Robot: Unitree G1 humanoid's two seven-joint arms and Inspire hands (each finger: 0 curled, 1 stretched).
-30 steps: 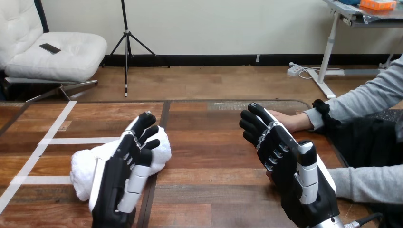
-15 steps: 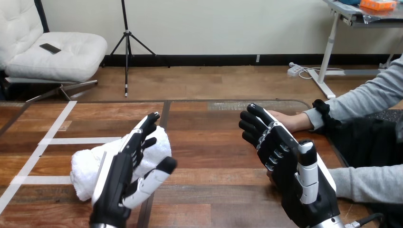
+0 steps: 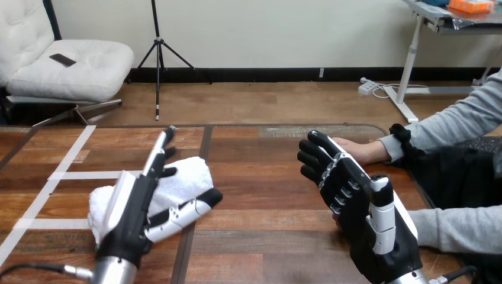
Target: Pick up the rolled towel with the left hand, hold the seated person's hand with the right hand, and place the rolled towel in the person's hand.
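Close to the table's (image 3: 266, 236) near edge on the right side, the right hand (image 3: 361, 204) stands with its palm to the left and toward the camera, its fingers loosely bent and spread, closed round nothing that shows, its thumb upright. A grey sleeve (image 3: 456, 231) reaches in from the right edge and passes behind this hand's palm; what lies at its end is mostly hidden. Toward the near left corner, the left hand (image 3: 139, 204) rests over the rolled towel (image 3: 186, 177), its forefinger straight and pointing to the far edge, the thumb splayed wide along the towel's near side. The white towel lies on the table left of the middle, beside white tape lines (image 3: 65, 163). Farther off, near the far right corner, the person's hand (image 3: 358, 149) lies flat on the table just beyond the right hand's fingertips; whether they touch cannot be told
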